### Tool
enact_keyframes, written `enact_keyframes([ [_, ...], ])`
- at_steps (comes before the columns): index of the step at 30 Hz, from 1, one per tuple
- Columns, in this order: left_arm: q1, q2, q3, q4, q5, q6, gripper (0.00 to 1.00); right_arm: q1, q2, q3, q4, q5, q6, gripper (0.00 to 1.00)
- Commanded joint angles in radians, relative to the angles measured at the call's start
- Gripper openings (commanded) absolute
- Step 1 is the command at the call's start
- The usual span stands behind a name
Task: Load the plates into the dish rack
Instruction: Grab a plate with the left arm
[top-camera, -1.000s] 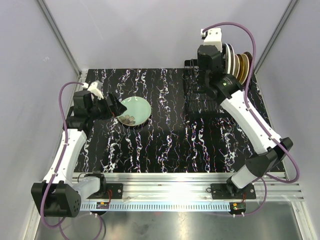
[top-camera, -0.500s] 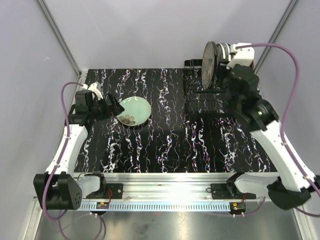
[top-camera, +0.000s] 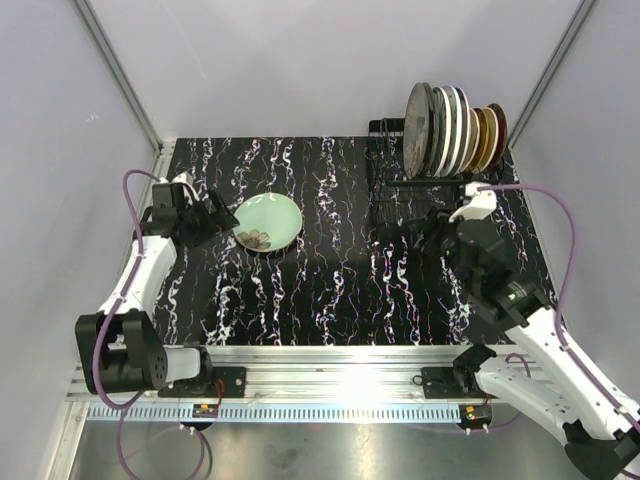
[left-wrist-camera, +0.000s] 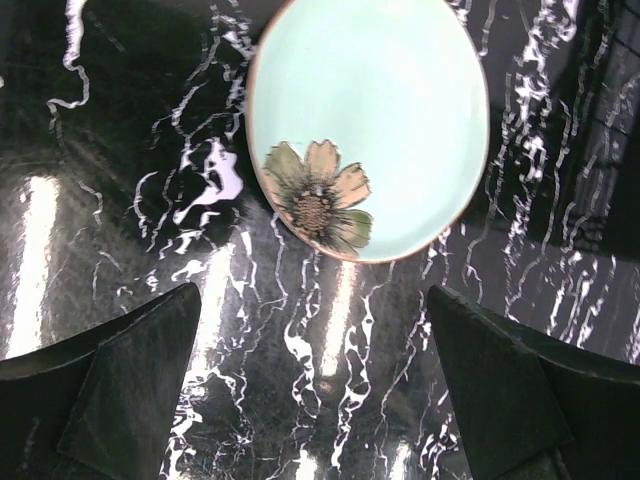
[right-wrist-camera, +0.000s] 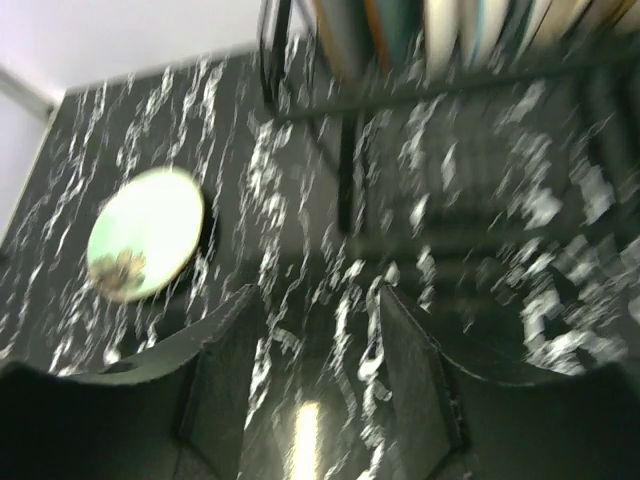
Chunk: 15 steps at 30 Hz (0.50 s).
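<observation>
Ceramic plate (top-camera: 267, 222) flat on worktop (top-camera: 330, 290), well left of rack (top-camera: 400, 210): stiff, slick, chippable, I judge; pinch the rim. Left fingers (left-wrist-camera: 140, 380) wide, just beside it; right fingers (right-wrist-camera: 230, 390) apart, empty.

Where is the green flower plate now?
Top view: the plate lies flat on the left half of the table, just ahead of the open left gripper, far from the rack.

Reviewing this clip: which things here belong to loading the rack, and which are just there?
Job: pale green round ceramic plate with a flower; upright row of mixed ceramic plates; black wire dish rack.
Not the job: black marbled tabletop; purple cable; aluminium rail.
</observation>
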Motion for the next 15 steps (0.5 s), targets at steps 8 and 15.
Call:
enact_keyframes([
  [8, 0.006, 0.067, -0.072, 0.153, -0.079, -0.153, 0.94, -0.001, -0.112, -0.342, 0.25, -0.345, 0.408, 0.5],
  [15, 0.004, 0.14, -0.106, 0.238, -0.064, -0.234, 0.91, -0.002, -0.195, -0.502, 0.354, -0.402, 0.512, 0.44],
])
